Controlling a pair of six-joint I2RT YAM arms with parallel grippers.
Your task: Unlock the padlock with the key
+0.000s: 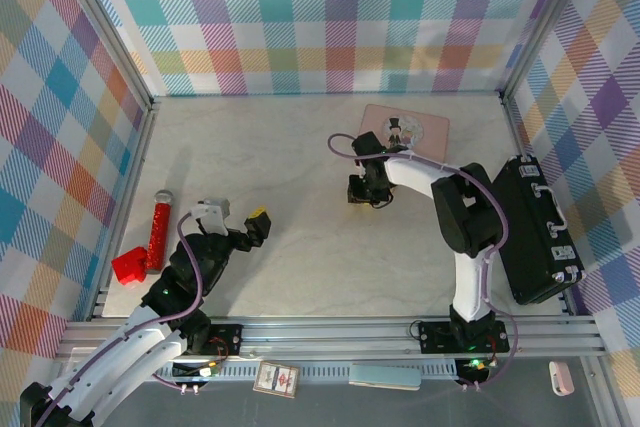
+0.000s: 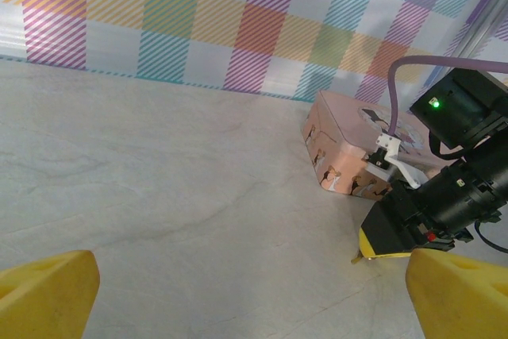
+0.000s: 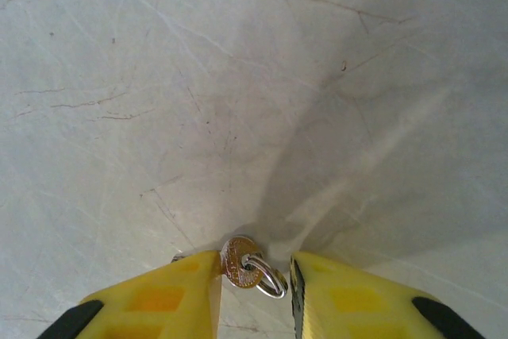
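Note:
The key [image 3: 238, 263] is a small brass-toned disc head on a silvery ring. It stands on the pale tabletop between my right gripper's [image 3: 254, 275] yellow fingers. Its head leans against the left finger [image 3: 171, 291]; a narrow gap separates the ring from the right finger [image 3: 349, 299]. A thin brass tip [image 2: 357, 258] pokes out beneath that gripper [image 2: 397, 236] in the left wrist view. From above, the right gripper [image 1: 368, 195] points down at the table in front of the pink tin. My left gripper [image 1: 235, 219] hovers at the left, wide open and empty. The padlock is hidden.
A pink tin [image 1: 405, 129] lies at the back, just behind the right gripper. A red cylinder-handled tool [image 1: 158, 227] and a red block [image 1: 130, 265] sit at the left edge. A black case [image 1: 535, 232] lies along the right wall. Checked walls enclose the table.

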